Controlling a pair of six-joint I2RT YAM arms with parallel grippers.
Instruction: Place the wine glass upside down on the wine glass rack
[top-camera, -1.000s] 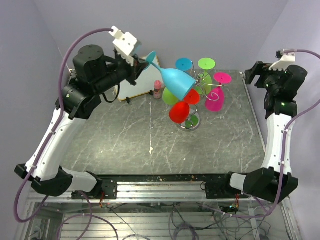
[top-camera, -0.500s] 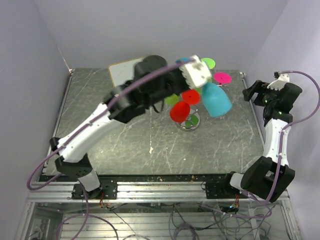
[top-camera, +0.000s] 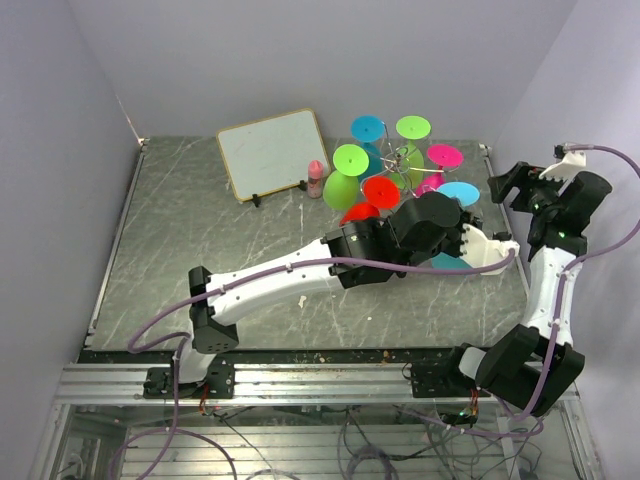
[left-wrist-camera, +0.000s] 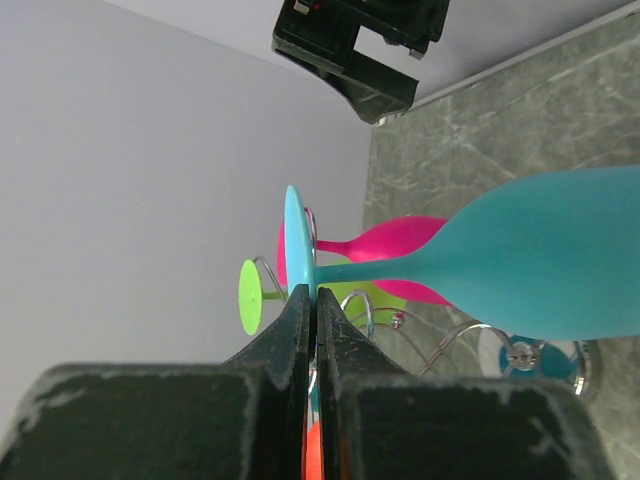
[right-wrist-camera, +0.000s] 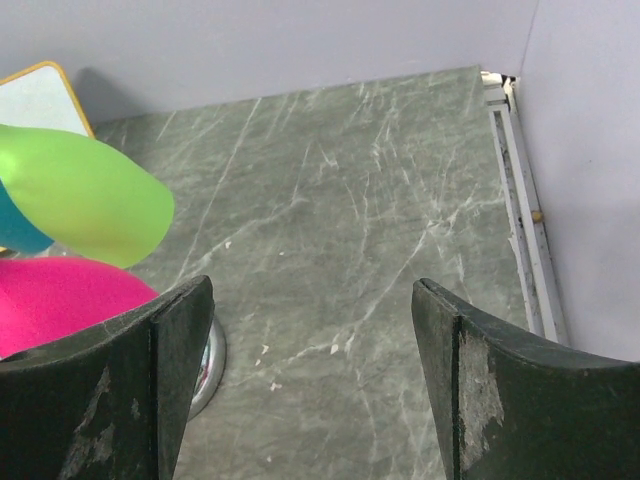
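My left fingers (left-wrist-camera: 296, 322) are pinched fully together on the thin edge of the teal wine glass's foot. From above, the foot faces up and the bowl hangs below, so the glass is already inverted. It sits at the right side of the wine glass rack (top-camera: 404, 158), just beside the pink glass (left-wrist-camera: 385, 240) hanging there. Whether the stem has entered a wire loop yet I cannot tell, because my own arm covers that spot from above.

As I judge it, the step in hand is seating the stem in a free arm of the rack. To do it well I should:

- Keep the stem upright and slide it sideways toward the rack's post until the foot rides over the wire.
- Lower only slightly, so the foot rests on the loop before I let go.
- Watch the pink glass. A bump could swing it or rock the light wire stand on its round base.
- Open slowly and back straight out, away from the rack, so my fingertips do not drag the foot off.

My right fingers (right-wrist-camera: 150, 385) stand wide apart and hold nothing. They are off to the right of the rack, over bare counter (right-wrist-camera: 350, 230), and should stay clear.
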